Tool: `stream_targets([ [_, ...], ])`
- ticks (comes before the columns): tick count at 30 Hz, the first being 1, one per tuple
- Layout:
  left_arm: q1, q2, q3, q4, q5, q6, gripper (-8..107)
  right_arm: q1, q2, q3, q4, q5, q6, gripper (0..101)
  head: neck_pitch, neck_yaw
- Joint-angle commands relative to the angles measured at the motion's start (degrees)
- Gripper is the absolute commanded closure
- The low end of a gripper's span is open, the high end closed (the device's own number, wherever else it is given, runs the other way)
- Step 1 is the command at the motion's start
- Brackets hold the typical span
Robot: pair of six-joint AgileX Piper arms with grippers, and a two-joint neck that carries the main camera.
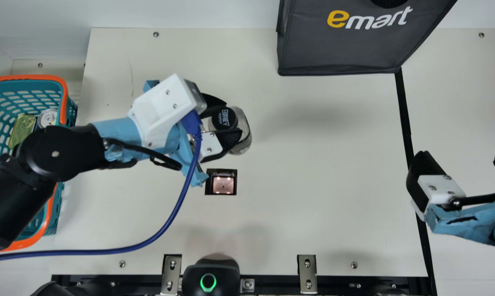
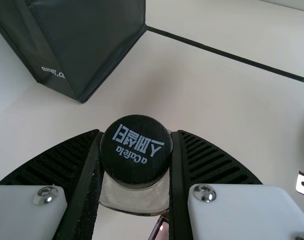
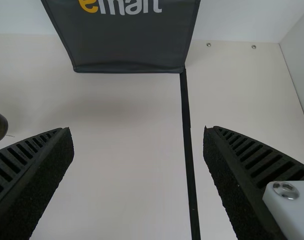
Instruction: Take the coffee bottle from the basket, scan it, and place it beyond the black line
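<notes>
Cream worktop (image 1: pixel 313 197), seen from above, with pale walls (image 1: pixel 189 14) rising behind its far edge. A dark grey bag (image 1: pixel 342 45) with printed lettering stands at that far edge, right of the middle. A teal basket (image 1: pixel 63 94) with an orange rim lies along the left edge; a green-gold tin (image 1: pixel 22 129) and a silver-topped can (image 1: pixel 47 118) sit inside it. The black line (image 1: pixel 403 111) runs from the bag's right lower corner to the near edge, close to the near right corner.

The right gripper (image 1: pixel 462 161) is wide open and empty above the line. The left gripper (image 1: pixel 231 117) is closed on the coffee bottle (image 1: pixel 244 133) just under its cap, left of the worktop's middle and well short of the line. The bottle's long axis is close to upright, black cap (image 2: pixel 136 150) up, base down; contact between base and worktop cannot be determined. Just beside the bottle, toward the near edge, is a square scanner (image 1: pixel 223 185), its window lit pink.
</notes>
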Motion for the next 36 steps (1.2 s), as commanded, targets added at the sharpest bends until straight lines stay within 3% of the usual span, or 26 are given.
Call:
stream_targets([
  [1,-0.4,0.5,-0.4,0.1,0.0,0.2,89,0.0,0.0,0.0,0.0,0.0,0.0,10,-1.6,0.1],
  [36,-8.4,13.8,-6.8,1.3,-4.9,0.6,89,0.0,0.0,0.0,0.0,0.0,0.0,10,-1.6,0.1],
])
